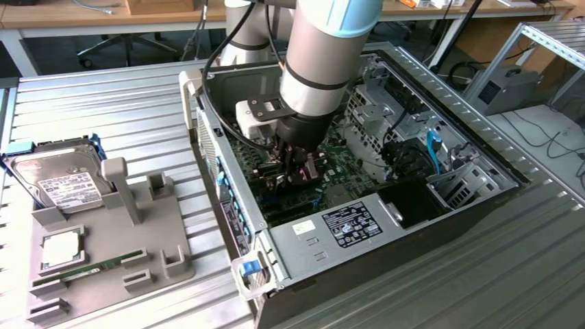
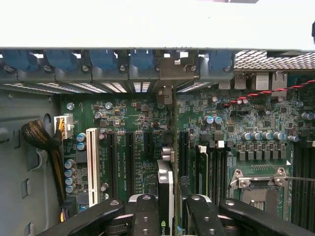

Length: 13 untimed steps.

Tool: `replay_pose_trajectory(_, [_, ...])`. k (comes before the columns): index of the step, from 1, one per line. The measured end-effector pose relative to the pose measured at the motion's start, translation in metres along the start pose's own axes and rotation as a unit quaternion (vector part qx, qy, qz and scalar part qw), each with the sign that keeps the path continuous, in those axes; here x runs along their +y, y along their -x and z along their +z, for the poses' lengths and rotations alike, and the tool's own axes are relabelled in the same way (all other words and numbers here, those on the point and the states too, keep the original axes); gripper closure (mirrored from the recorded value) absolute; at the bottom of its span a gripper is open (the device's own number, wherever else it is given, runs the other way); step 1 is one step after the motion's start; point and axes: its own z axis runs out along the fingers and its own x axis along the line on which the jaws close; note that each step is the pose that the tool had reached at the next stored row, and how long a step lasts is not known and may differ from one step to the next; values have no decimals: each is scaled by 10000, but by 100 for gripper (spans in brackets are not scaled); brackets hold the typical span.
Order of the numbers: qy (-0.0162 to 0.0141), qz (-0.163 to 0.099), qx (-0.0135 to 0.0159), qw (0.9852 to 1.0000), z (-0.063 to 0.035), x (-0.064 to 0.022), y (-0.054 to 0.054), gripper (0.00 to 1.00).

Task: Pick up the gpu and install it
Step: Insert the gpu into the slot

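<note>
Grip: my gripper clenches the gpu edge-on above the motherboard.
Risk: I'd jam it if tilted off the slot at twelve o'clock.

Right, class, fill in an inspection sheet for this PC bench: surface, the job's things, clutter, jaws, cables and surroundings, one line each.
Surface: ribbed metal table, carrying an open PC case.
Job's things: gpu stands on edge between the fingers, over the motherboard slots; seating cannot be told.
Clutter: grey parts tray on the exterior view's left, with a hard drive, a RAM stick and a chip.
Jaws: gripper shut on the gpu, inside the case.
Cables: braided bundle at a white connector; blue cable in the case.
Surroundings: desks and a chair base behind.
</note>
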Motion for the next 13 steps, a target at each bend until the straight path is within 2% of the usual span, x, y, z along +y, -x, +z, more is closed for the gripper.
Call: replay_pose_trajectory(13, [0, 0, 0, 10000, 14, 0, -1, 73])
